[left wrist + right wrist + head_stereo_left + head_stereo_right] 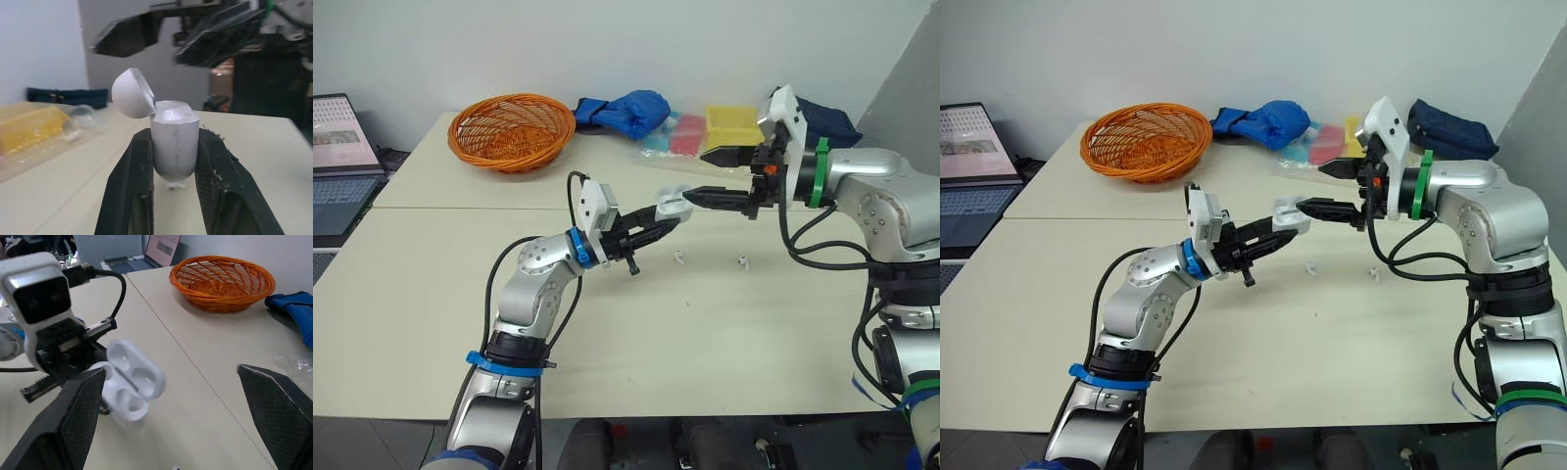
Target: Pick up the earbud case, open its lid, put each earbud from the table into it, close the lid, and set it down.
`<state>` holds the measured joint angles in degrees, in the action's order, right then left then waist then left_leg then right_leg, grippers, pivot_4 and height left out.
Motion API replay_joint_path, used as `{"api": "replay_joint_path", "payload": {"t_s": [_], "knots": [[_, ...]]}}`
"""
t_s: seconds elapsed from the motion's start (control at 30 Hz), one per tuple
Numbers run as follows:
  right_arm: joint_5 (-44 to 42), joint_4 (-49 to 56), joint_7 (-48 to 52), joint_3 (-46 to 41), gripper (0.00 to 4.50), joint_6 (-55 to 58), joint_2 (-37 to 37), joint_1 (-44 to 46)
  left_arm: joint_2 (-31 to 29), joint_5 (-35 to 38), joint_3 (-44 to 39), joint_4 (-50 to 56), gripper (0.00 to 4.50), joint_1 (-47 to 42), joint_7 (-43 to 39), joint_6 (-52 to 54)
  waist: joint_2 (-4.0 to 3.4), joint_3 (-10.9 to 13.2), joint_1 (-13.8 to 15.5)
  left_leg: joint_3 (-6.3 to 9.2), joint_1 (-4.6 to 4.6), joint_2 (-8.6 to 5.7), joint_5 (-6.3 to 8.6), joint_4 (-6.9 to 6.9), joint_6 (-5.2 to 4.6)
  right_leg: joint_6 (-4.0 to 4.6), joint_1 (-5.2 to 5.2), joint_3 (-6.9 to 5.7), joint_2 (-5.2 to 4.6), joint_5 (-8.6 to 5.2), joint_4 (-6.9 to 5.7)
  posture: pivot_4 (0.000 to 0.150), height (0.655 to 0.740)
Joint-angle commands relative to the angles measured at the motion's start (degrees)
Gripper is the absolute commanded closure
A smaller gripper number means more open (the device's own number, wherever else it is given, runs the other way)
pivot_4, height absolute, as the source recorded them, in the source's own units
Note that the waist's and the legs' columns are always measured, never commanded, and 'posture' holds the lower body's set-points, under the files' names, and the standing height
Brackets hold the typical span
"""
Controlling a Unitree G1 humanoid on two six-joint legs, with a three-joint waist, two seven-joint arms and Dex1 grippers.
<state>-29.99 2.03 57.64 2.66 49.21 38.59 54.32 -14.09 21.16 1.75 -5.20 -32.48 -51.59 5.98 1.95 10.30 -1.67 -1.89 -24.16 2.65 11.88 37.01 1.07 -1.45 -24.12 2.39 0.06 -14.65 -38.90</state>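
The left gripper (661, 220) is clenched on the white earbud case (173, 142), holding it off the table (607, 323) with its lid (131, 93) swung open; the right gripper (695, 176) is released, fingers spread wide, its lower tip just beside the lid; one earbud (679, 258) lies on the table beneath; the second earbud (742, 261) lies near it, toward the right arm.

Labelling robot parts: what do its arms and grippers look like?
Both arms are silver-grey with looping black cables. The left arm has blue bands, the right arm a green one. The left gripper and right gripper each have two tapered black fingers and a white camera block.
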Motion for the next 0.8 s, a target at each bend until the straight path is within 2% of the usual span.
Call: {"api": "replay_joint_path", "payload": {"t_s": [0.03,0.1,0.13,0.2,0.3,0.47,0.63,0.8], "knots": [[-1.2,1.6,1.1,-3.1,0.03,-0.9,2.1,-0.9,-0.2,-2.1,-3.4,-2.5,3.75,-0.7,5.2,-4.5,0.0,0.0,0.0,0.0,-0.01,0.0,0.0,0.0,0.0,0.02,0.0,0.0,0.0,0.01,0.0,0.15,0.74],[-0.3,1.8,0.7,-3.3,0.03,-2.3,2.7,-2.4,-2.3,-1.0,-3.0,-3.0,3.75,-0.1,2.9,-1.7,0.0,0.0,-0.1,0.0,-0.01,0.01,0.0,-0.01,0.0,-0.02,0.0,-0.02,0.02,-0.01,0.02,0.15,0.74],[0.7,2.0,0.4,-3.0,0.03,-3.7,3.1,-3.9,-1.6,0.8,-5.8,-3.4,3.75,0.3,5.4,-2.1,0.0,0.0,-0.1,-0.01,0.0,0.02,0.0,-0.04,0.0,-0.01,0.0,-0.04,0.05,-0.02,0.01,0.15,0.74],[4.3,1.5,-1.7,-1.8,0.03,-8.2,3.0,-7.9,-1.3,-1.8,-8.8,-4.7,3.75,3.5,10.6,-8.0,0.01,0.0,-0.1,0.0,0.0,0.05,0.0,-0.05,0.0,0.0,-0.02,-0.03,0.05,-0.03,0.01,0.15,0.74],[8.3,1.0,-3.7,0.0,0.03,-12.7,2.5,-11.5,-1.2,-4.7,-9.3,-4.5,3.75,8.1,13.4,-12.5,0.0,0.0,-0.1,-0.02,0.02,0.04,0.01,-0.08,0.0,-0.01,-0.03,0.04,0.01,-0.03,0.03,0.15,0.74],[12.1,2.6,-10.8,3.2,0.03,-11.5,-2.6,-18.0,1.5,-5.9,-8.4,1.6,3.75,17.6,18.1,-14.7,0.02,0.0,0.0,0.02,0.03,0.09,0.01,-0.05,0.0,-0.01,0.02,0.06,-0.06,-0.02,0.0,0.15,0.74],[16.0,2.6,-18.5,5.9,0.03,-12.5,-9.6,-21.9,2.9,-4.7,-7.5,8.0,3.75,21.1,20.6,-12.3,0.02,0.0,0.1,-0.02,-0.03,0.05,0.0,-0.01,0.0,-0.01,0.02,0.02,-0.09,-0.02,-0.03,0.15,0.74],[19.8,-2.9,-25.6,7.4,0.03,-16.6,-18.0,-22.7,2.2,-5.2,-6.0,12.2,3.75,22.7,20.9,-11.3,0.03,0.0,-0.1,-0.08,0.16,0.01,0.0,-0.02,0.01,-0.07,0.08,0.08,-0.04,0.02,-0.04,0.15,0.74]]}}
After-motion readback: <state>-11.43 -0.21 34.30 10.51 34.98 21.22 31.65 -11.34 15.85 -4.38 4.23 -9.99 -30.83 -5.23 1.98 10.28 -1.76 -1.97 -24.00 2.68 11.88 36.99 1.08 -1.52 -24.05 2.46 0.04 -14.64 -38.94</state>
